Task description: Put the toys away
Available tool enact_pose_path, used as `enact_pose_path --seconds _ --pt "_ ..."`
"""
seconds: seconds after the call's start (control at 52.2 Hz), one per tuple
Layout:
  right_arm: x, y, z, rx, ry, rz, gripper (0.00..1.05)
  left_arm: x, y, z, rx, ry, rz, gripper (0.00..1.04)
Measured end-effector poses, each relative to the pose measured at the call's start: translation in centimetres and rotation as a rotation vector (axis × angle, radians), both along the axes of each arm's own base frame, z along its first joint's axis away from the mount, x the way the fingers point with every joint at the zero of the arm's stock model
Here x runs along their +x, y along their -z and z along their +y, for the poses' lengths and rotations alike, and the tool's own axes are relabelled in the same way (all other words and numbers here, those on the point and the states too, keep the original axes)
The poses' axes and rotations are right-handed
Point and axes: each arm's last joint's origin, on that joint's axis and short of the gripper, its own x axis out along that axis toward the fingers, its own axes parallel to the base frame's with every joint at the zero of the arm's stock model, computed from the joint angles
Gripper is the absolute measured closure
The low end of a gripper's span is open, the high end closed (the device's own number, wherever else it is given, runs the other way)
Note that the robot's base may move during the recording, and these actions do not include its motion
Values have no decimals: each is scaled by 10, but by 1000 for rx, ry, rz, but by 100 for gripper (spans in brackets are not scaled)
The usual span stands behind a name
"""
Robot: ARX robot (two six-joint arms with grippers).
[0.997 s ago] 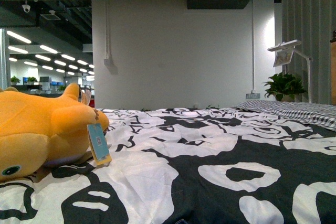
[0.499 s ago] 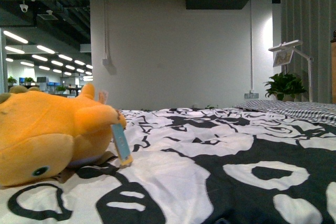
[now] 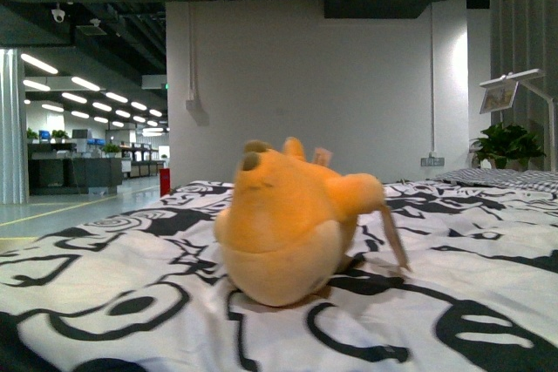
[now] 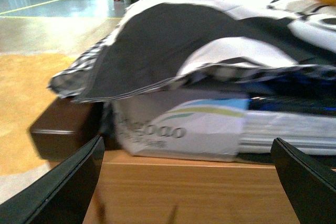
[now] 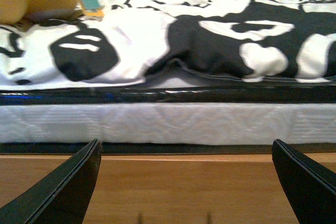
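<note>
Plainly, the toy (image 3: 292, 224) lies on the blanket (image 3: 105, 254), near the middle of the front view. Its rounded, paler underside faces the camera and two stubby ears stick up on top. A tag (image 3: 394, 237) hangs from the limb on its right side, down toward the cloth. Behind the bed stands a white wall (image 3: 305, 84), with a plant (image 3: 510, 141) and a lamp (image 3: 514, 89) off to the right.

The left gripper (image 4: 187, 141) is spread wide and holds nothing. Its dark fingers (image 4: 63, 187) sit at the two lower corners of a blurred left wrist picture. It faces a bed corner where the blanket drapes over the mattress (image 4: 178, 129), above the wooden frame (image 4: 184, 187). A sliver of the toy shows at the far edge of the bed, well apart from it.

The right gripper (image 5: 186, 142) is also spread wide and empty. It is level with the side of the mattress. The toy and its teal tag lie on the blanket beyond, well apart from those fingers too.
</note>
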Motion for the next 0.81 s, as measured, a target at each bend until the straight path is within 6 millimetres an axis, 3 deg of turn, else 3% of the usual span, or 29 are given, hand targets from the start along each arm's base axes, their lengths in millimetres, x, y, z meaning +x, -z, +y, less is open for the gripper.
enact_pose_path --seconds 0.805 --pt "0 0 0 0 -3 2 7 0 0 0 0 -3 0 6"
